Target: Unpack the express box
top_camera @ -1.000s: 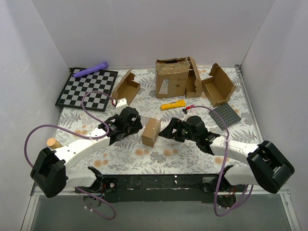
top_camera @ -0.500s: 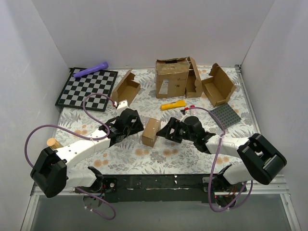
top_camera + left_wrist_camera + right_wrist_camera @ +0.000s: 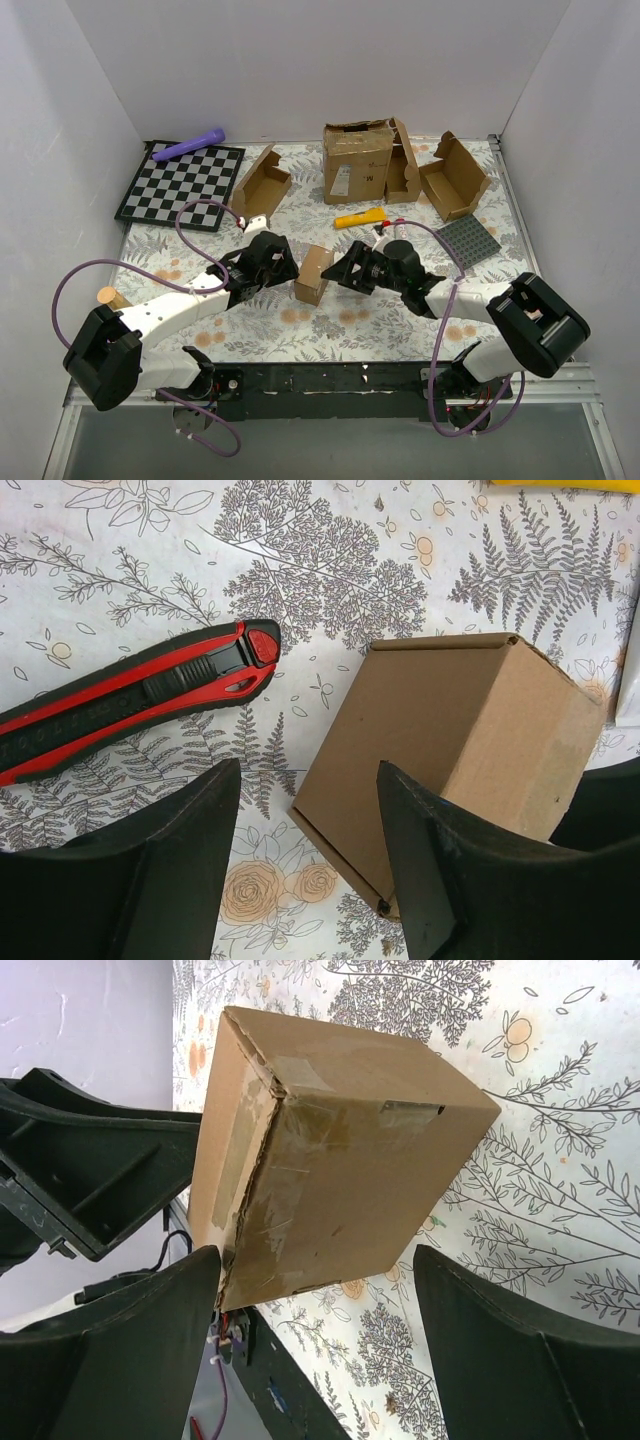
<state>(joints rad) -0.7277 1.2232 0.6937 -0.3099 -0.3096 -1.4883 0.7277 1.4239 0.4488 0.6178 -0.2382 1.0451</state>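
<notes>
The express box (image 3: 313,273) is a small closed brown cardboard box standing on the floral table, its seams taped. My left gripper (image 3: 286,266) is open just left of it. In the left wrist view the box (image 3: 450,740) lies ahead of the left gripper (image 3: 310,880), and the right finger (image 3: 440,880) overlaps the box's near corner. My right gripper (image 3: 344,273) is open just right of the box. In the right wrist view the box's taped face (image 3: 330,1170) sits ahead of the right gripper (image 3: 320,1360), between the spread fingers. Neither gripper holds anything.
A red and black utility knife (image 3: 130,695) lies left of the box. A yellow tool (image 3: 360,217), a large battered carton (image 3: 357,160), two open mailer boxes (image 3: 263,182) (image 3: 455,178), a grey baseplate (image 3: 467,240), a chessboard (image 3: 181,184) and a purple object (image 3: 189,146) lie farther back.
My right gripper has moved left, closer to the box's right side. My left gripper has moved only slightly. The box has not moved.
</notes>
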